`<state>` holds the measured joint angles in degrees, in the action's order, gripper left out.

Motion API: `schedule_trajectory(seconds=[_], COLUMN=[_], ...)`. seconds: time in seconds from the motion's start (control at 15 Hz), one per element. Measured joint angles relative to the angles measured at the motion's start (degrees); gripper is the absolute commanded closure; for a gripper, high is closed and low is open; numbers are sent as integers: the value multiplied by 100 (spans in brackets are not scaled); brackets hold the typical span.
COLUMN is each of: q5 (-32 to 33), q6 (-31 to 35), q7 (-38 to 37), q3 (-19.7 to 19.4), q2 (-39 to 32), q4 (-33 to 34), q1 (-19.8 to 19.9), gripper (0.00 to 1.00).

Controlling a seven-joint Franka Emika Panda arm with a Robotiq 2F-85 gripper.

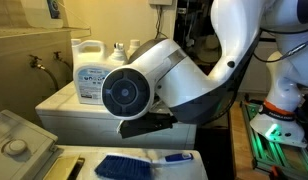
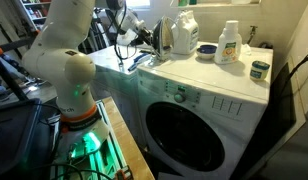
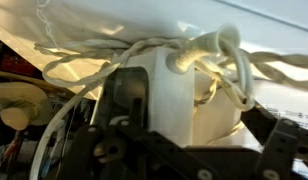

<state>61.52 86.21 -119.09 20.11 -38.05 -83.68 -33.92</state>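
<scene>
LAUNDRY ROOM. Left to right in an exterior view: my white arm (image 2: pixel 69 60) stands on its green-lit base and bends over the far left corner of the white washer (image 2: pixel 209 100), where my gripper (image 2: pixel 141 38) hangs just above the top. My jaws stand wide apart and have hold of nothing. Just beside them sits a tan shape (image 2: pixel 164 38), too small there to make out. Next along the top come a large white detergent jug (image 2: pixel 184 33), a small blue bowl (image 2: pixel 206 50) at its foot, a smaller white bottle (image 2: pixel 229 42) with a green label, and, set apart near the right edge, a small dark-lidded jar (image 2: pixel 259 69). The washer's round door (image 2: pixel 189 135) faces the camera below.

The wrist view shows what lies nearest me: a white clothes iron, warmly lit, with a pale twisted cord (image 3: pixel 209 48) looped and knotted across it. Iron and cord fill the view just ahead of my dark fingers (image 3: pixel 124 95). Whether a fingertip touches them I cannot tell.

In an exterior view the jug stands at left, my big round joint (image 1: pixel 129 92) hides the gripper, and a blue-bristled brush (image 1: pixel 124 167) lies in the foreground below.
</scene>
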Motion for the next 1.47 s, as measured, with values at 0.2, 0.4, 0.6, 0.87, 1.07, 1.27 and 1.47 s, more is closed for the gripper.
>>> schedule_trajectory(seconds=[0.2,0.4,0.6,0.87,1.07,1.27,1.47], q5=[-3,-43,-44,-43,-93,-416,-866], q6=[284,568,546,516,525,533,533], q7=[-7,15,-300,-468,-469,-525,-619], q3=[-81,-105,-189,-248,-258,-269,-288], q2=[236,457,629,695,670,667,663], q4=[-334,-647,-817,-856,-777,-617,-463], q1=[3,26,-13,-63,-63,-50,-37], gripper=[0,0,0,0,0,0,0])
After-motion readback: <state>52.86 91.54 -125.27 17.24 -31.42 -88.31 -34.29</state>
